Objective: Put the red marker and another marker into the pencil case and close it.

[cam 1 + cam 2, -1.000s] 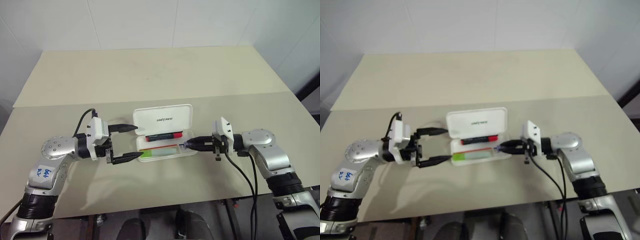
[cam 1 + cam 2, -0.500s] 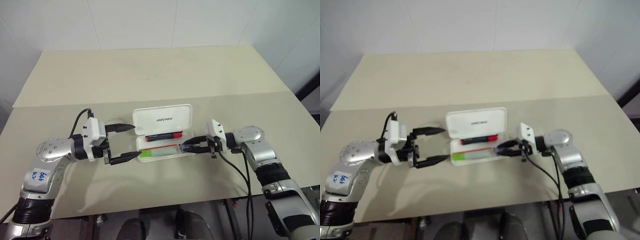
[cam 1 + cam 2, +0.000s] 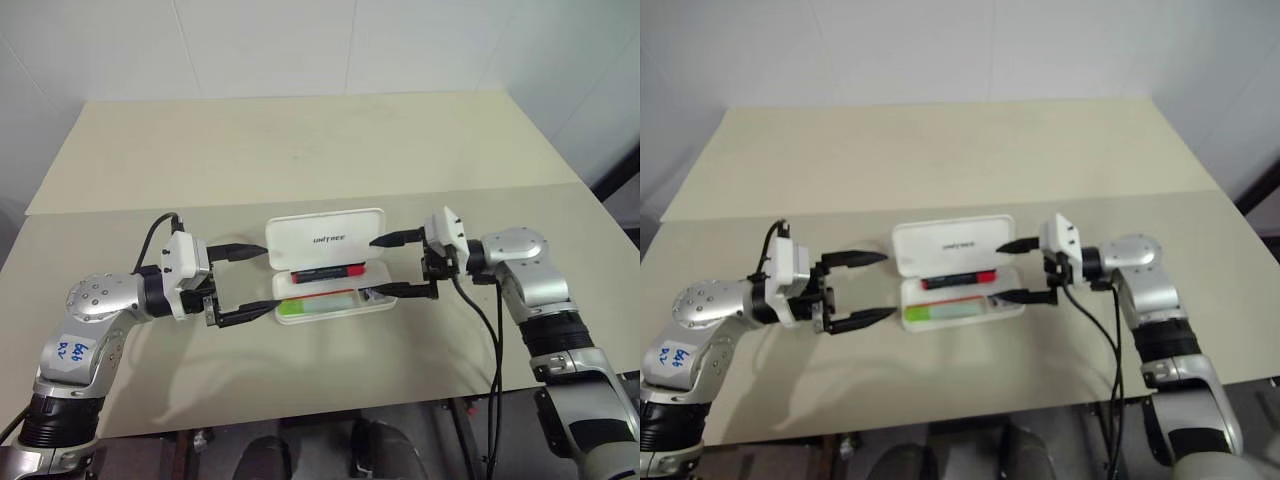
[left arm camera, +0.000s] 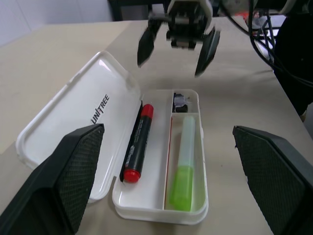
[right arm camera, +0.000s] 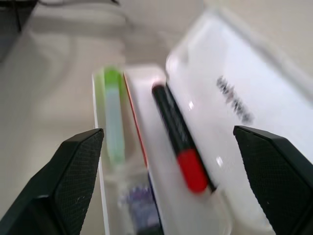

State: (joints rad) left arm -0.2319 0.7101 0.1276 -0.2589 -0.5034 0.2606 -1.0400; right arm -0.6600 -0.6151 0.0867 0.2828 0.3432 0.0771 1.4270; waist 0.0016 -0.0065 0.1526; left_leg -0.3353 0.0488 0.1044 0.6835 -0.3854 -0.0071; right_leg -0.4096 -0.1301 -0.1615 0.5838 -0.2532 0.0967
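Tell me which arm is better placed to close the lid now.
Probably the right. Both markers lie inside the pencil case. The open right gripper has one finger beside the raised lid's edge. The open left gripper is also close, so the margin is small.

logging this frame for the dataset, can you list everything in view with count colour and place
pencil case: 1, white, lid open, mid table between the claws
red marker: 1, black barrel, red cap, in the case's compartment next to the lid
green marker: 1, whitish barrel, green cap, in the case's near compartment
table: 1, beige, under everything
left claw: 1, black fingers, open, left of the case
right claw: 1, black fingers, open, at the case's right end
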